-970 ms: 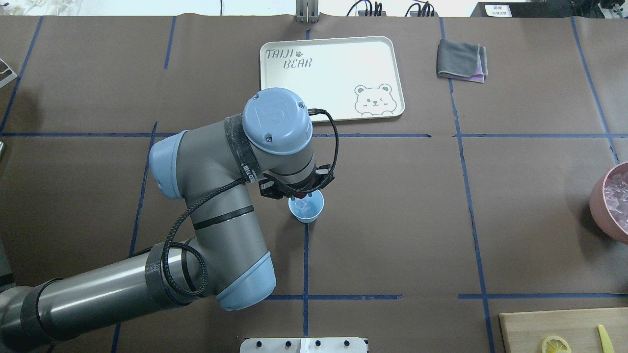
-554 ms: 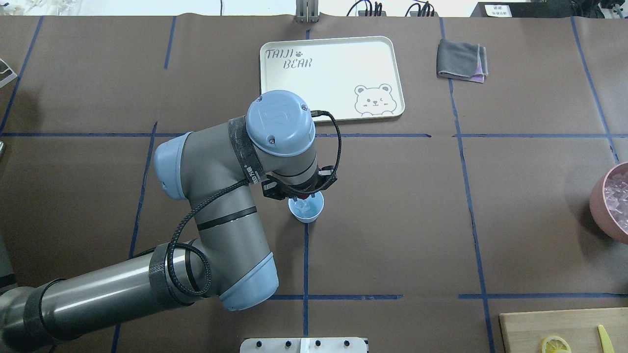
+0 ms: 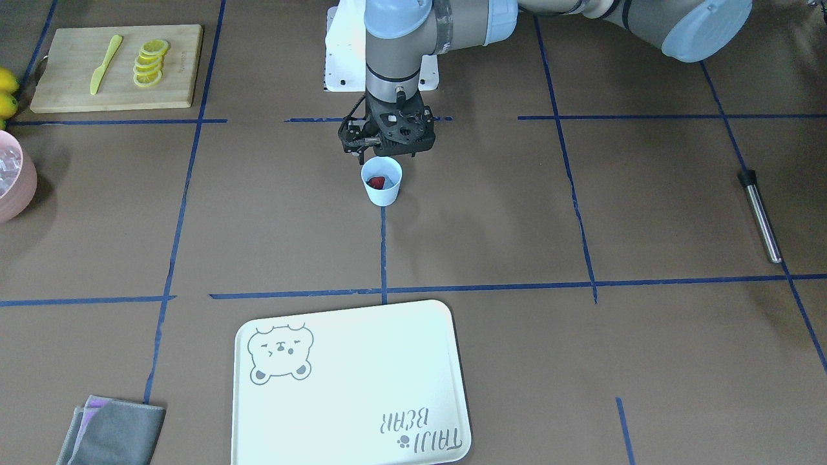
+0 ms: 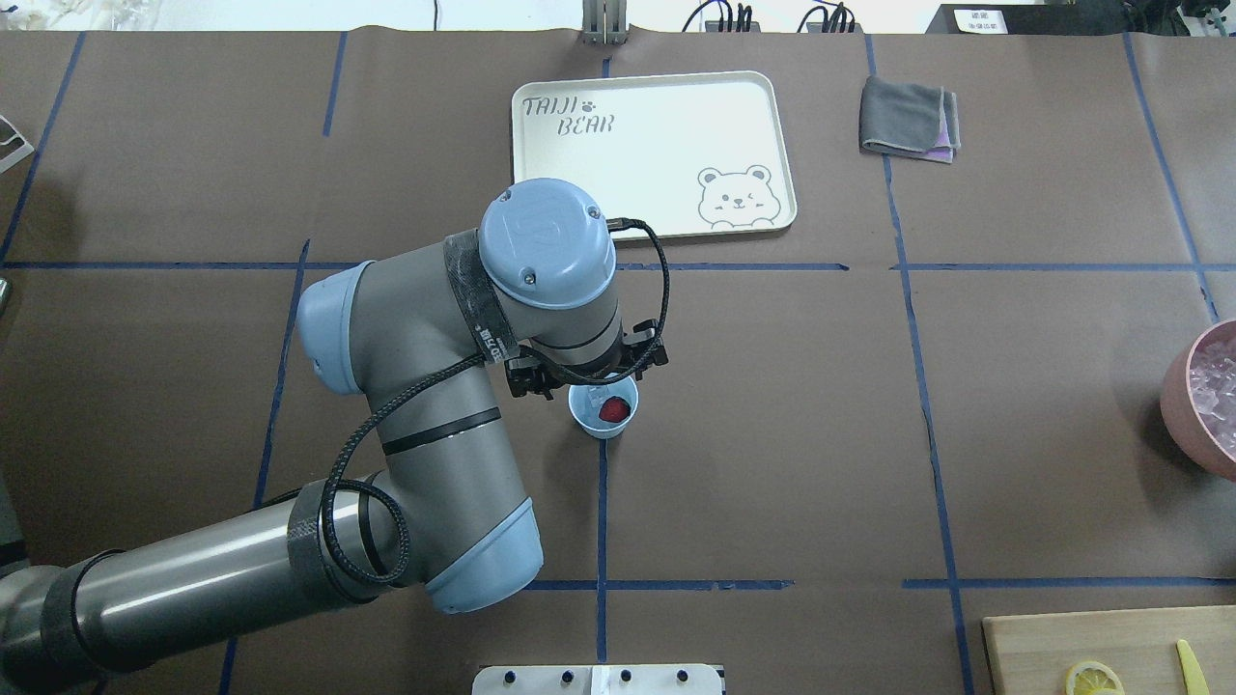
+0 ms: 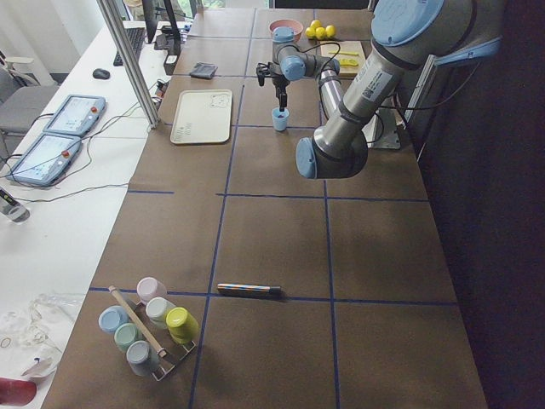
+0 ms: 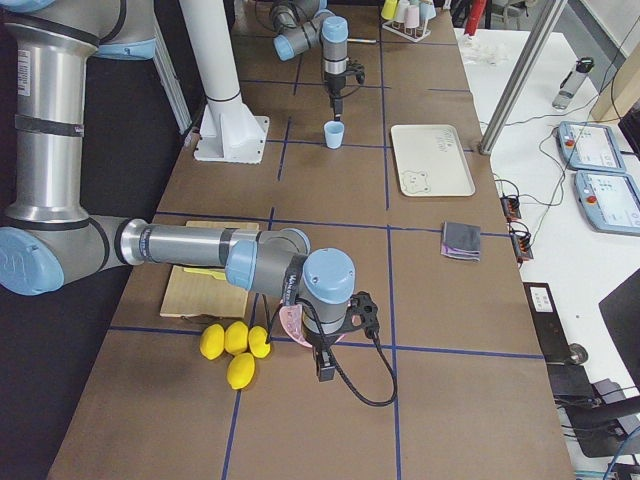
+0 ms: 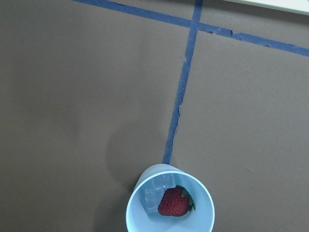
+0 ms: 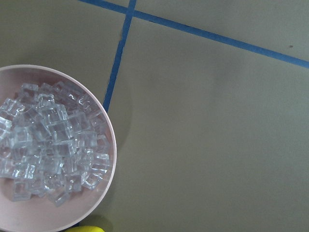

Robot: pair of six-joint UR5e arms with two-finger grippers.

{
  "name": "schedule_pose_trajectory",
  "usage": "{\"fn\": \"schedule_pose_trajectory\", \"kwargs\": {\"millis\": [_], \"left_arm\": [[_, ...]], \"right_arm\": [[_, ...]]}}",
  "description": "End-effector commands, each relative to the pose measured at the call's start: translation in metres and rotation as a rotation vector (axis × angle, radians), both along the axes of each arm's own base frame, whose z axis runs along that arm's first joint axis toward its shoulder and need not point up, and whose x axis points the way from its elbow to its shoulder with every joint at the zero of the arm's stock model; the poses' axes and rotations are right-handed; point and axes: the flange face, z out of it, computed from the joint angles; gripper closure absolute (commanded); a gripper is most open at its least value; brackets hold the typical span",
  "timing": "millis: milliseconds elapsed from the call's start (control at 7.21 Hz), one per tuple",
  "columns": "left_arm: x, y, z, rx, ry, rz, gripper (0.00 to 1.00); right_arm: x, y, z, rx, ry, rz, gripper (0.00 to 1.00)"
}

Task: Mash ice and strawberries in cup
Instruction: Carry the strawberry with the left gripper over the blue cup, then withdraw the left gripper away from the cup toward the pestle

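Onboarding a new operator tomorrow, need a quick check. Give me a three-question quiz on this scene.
1. True or false: the strawberry lies in the cup together with ice.
2. What lies on the cutting board? A) lemon slices and a yellow knife B) a folded cloth C) a metal rod
3. Which arm's gripper hangs over the cup?
Key: 1 true. 2 A. 3 the left.
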Motion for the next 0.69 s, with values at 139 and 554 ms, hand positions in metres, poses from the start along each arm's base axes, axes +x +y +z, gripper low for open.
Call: {"fn": "schedule_pose_trajectory", "kwargs": {"millis": [139, 554], "left_arm": [[-0.072, -0.007, 0.078, 0.099, -0.054, 0.060, 0.01], [-0.196, -0.086, 0.186, 0.134, -0.144, 0.171, 0.01]], "right_arm": [[0.000, 0.000, 0.001, -0.002, 0.000, 0.000, 0.00], [0.000, 0.001, 0.002, -0.004, 0.001, -0.001, 0.00]]}}
